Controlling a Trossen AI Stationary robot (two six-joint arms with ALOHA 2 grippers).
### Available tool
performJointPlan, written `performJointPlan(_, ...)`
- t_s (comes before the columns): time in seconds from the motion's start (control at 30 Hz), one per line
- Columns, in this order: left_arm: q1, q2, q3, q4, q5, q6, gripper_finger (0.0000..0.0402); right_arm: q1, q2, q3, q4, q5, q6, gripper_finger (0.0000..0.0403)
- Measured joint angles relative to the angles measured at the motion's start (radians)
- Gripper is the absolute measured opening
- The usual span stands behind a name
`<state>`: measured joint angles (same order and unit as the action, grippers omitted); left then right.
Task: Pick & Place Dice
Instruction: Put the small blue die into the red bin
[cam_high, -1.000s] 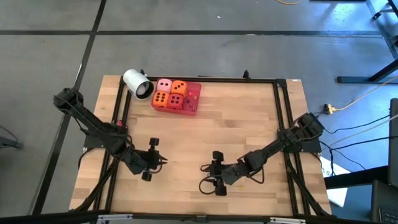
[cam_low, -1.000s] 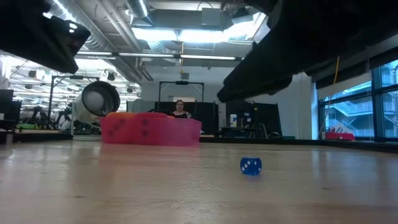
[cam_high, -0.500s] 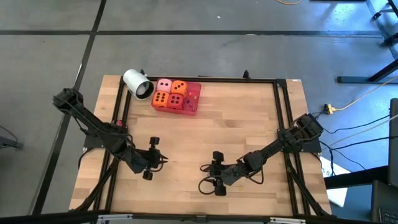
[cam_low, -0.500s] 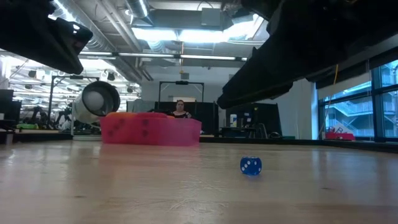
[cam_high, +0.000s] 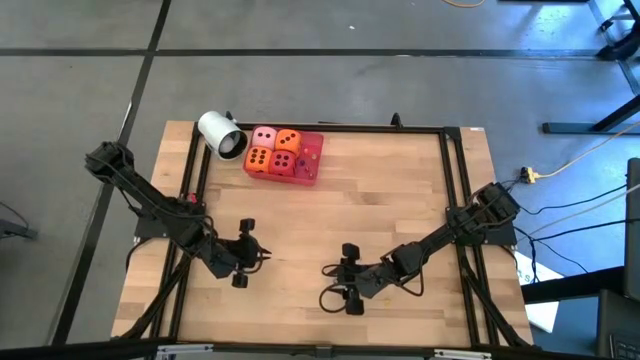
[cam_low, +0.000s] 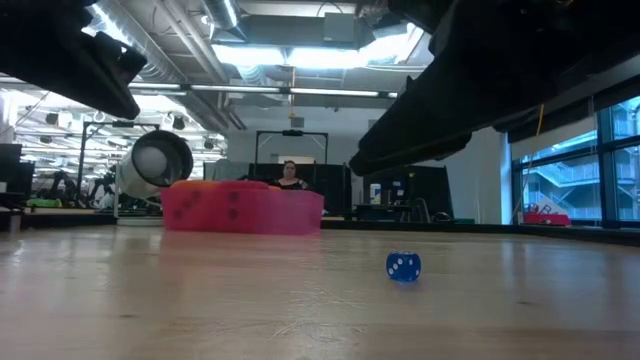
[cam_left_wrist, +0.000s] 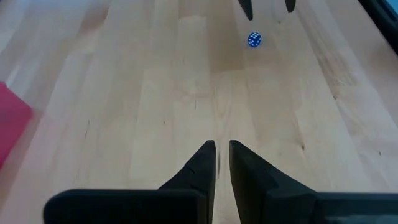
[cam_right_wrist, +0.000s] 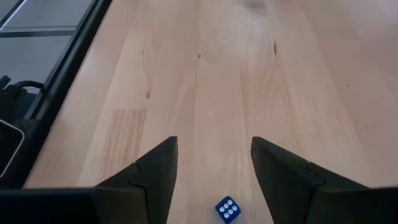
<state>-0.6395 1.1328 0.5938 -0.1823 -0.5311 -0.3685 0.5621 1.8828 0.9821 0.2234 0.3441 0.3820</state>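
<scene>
A flat red tray (cam_high: 308, 158) sits at the far edge of the wooden table (cam_high: 390, 190), its pink-red wall (cam_low: 240, 212) low in the low view. Just beside it, to the left, a white cup (cam_high: 220, 133) lies tipped on its side, its dark inside facing the tray. A tiny blue die (cam_low: 403, 266) with white pips rests alone on the bare wood near the table's front middle, well apart from the tray; it also shows in the left wrist view (cam_left_wrist: 254, 40) and the right wrist view (cam_right_wrist: 227, 209). Beyond the table a person (cam_low: 290, 175) sits in the room. A yellow plug (cam_high: 528, 176) lies on the grey floor at the right.
</scene>
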Motion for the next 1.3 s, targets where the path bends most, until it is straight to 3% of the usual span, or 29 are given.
performJointPlan(0.6,0.0,0.0,0.0,0.0,0.135,0.051,0.0042,0.05,0.003,0.0,0.001,-0.012,-0.005,0.0206)
performJointPlan(0.93,0.0,0.0,0.0,0.0,0.14,0.05,0.0039,0.028,0.114,0.0,-0.003,0.039,-0.006,0.0206)
performJointPlan(1.3,0.0,0.0,0.0,0.0,0.14,0.049,0.004,0.027,0.097,0.0,-0.006,0.064,-0.069,0.0206)
